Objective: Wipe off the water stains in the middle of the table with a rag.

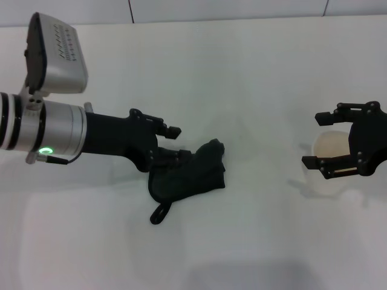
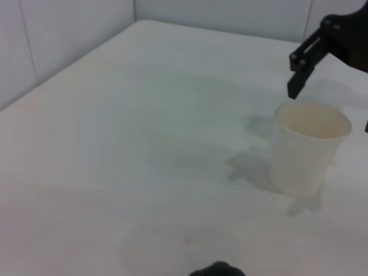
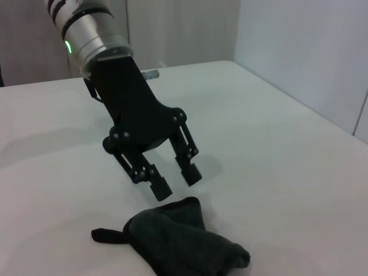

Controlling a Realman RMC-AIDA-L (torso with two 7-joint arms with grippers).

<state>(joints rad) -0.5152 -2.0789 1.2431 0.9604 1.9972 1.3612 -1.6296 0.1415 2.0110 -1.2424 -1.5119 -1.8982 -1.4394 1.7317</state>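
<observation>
No orange-brown blot shows anywhere on the table (image 1: 254,72); in the left wrist view only a faint dull patch lies just beyond the rag's edge, so the wiping looks done or nearly so, with at most a check of the spot left. The rag (image 1: 190,175) lies crumpled on the tabletop, its loop tab trailing away from the left gripper (image 3: 172,182). That gripper hovers just above and beside the rag's near edge, its fingers parted with a narrow gap and pinching nothing, the cloth apart from the tips in the right wrist view. The left arm reaches in low from the side, angled down toward the cloth. The right gripper (image 1: 323,140) sits well away from the rag, spread open above a white cup (image 1: 331,164) without visibly clasping it.
</observation>
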